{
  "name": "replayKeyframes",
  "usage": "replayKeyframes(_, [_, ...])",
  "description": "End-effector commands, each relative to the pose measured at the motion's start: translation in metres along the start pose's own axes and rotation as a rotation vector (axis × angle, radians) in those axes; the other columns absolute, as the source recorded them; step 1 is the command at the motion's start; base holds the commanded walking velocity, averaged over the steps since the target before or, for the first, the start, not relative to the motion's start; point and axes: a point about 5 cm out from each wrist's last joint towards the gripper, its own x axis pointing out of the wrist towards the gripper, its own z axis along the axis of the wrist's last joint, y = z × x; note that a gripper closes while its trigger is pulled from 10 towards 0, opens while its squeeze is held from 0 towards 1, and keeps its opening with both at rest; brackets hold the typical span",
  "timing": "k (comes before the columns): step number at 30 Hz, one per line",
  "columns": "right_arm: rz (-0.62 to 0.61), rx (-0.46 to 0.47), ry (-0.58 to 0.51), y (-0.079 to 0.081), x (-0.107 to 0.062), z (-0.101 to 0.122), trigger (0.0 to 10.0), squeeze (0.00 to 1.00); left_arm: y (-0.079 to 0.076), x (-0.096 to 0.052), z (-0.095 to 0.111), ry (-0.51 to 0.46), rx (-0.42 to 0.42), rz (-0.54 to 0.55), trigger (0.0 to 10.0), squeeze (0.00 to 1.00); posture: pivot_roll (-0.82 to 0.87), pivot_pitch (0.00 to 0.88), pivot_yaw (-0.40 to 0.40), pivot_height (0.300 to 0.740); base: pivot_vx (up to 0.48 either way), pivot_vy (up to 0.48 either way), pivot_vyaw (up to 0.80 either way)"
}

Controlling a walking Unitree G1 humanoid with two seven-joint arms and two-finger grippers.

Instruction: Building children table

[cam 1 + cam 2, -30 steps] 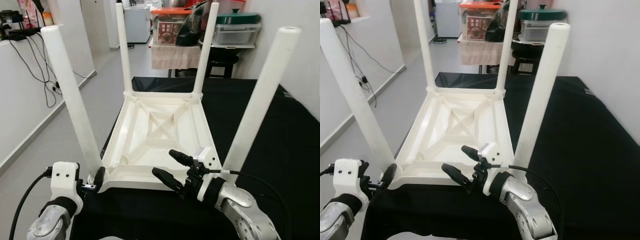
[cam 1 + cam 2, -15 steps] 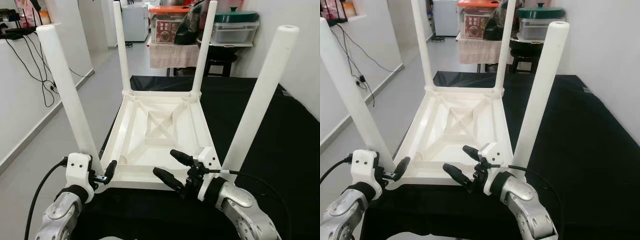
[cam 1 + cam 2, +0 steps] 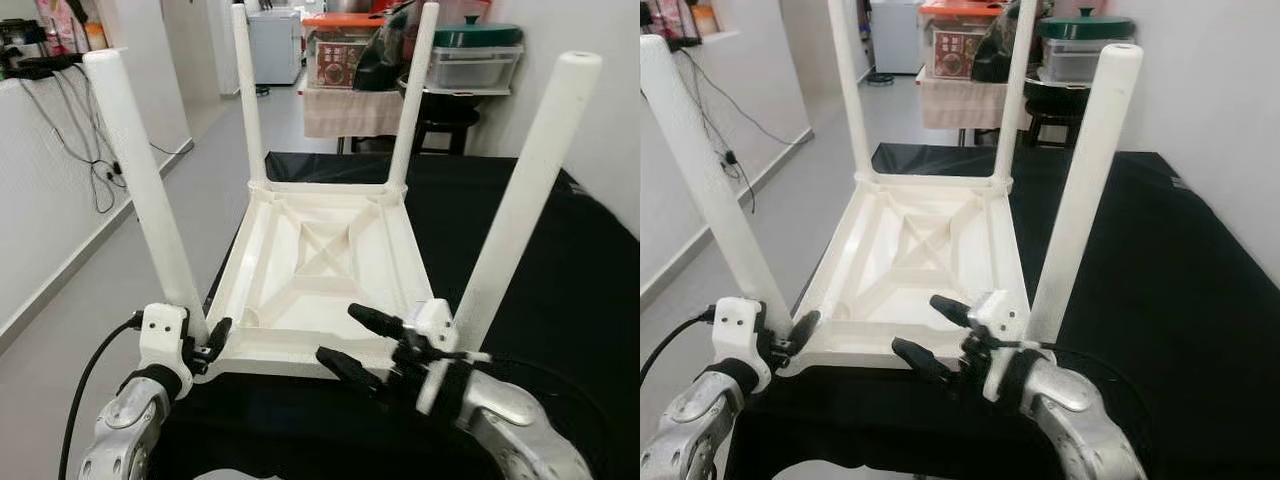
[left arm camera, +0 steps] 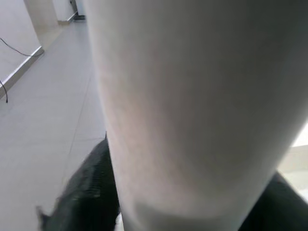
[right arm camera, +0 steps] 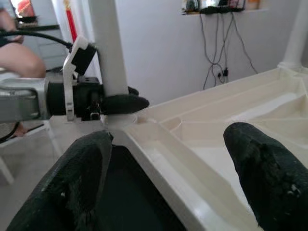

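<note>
Four white legs stood up from the children table, which lay upside down on a black mat with its near edge short of the mat's front edge and its left side along the mat's left edge.

At the table's near left corner, the left gripper sat at the foot of the near left leg, one black finger resting against the base where the leg met its socket. The left wrist view was taken up at close range by that leg's white shaft. Whether those fingers were closed around the leg or only touching it, I could not tell.

Further right, the right gripper hovered at the middle of the near edge with its two fingers spread wide apart and nothing between them; the rim passed under the gap without visible contact. The near right leg rose just beside that wrist, leaning slightly outward.

All legs appeared seated, so the job looked nearly finished, probably down to tightening or checking. The risks, as I judged them: a sideways shove from the left gripper could tilt or unseat the near left leg if it was not fully home; the right wrist or its cable could knock the near right leg; and pulling the near edge could drag the table toward the mat's front edge.
</note>
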Motion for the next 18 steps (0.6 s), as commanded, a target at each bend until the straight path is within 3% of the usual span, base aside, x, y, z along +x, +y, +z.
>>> replayKeyframes(1, [0.044, -0.014, 0.017, 0.003, -0.017, 0.009, 10.0, 0.0, 0.002, 0.001, -0.002, 0.004, 0.008, -0.006, 0.0, 0.0, -0.14, 0.0, -0.003, 0.74, 0.0, 0.0, 0.0])
replayKeyframes(6, [0.074, -0.033, 0.141, 0.007, -0.063, 0.02, 10.0, 0.0, 0.002, 0.002, -0.005, -0.002, 0.007, -0.018, 0.0, 0.0, -0.15, 0.0, 0.001, 0.74, 0.0, 0.0, 0.0])
replayKeyframes(11, [0.014, -0.036, 0.165, -0.003, -0.083, 0.027, 10.0, 0.0, 0.002, 0.002, -0.006, -0.002, 0.007, -0.021, 0.0, 0.0, -0.16, 0.0, 0.005, 0.74, 0.0, 0.0, 0.0])
replayKeyframes(13, [-0.095, -0.076, 0.095, -0.021, -0.114, 0.055, 10.0, 0.0, 0.002, 0.002, -0.007, -0.004, 0.007, -0.025, 0.0, 0.0, -0.16, 0.0, 0.009, 0.74, 0.0, 0.0, 0.0])
replayKeyframes(18, [-0.169, -0.096, 0.013, -0.032, -0.128, 0.074, 10.0, 0.0, 0.002, 0.003, -0.008, -0.008, 0.008, -0.027, 0.0, 0.0, -0.17, 0.0, 0.01, 0.74, 0.0, 0.0, 0.0])
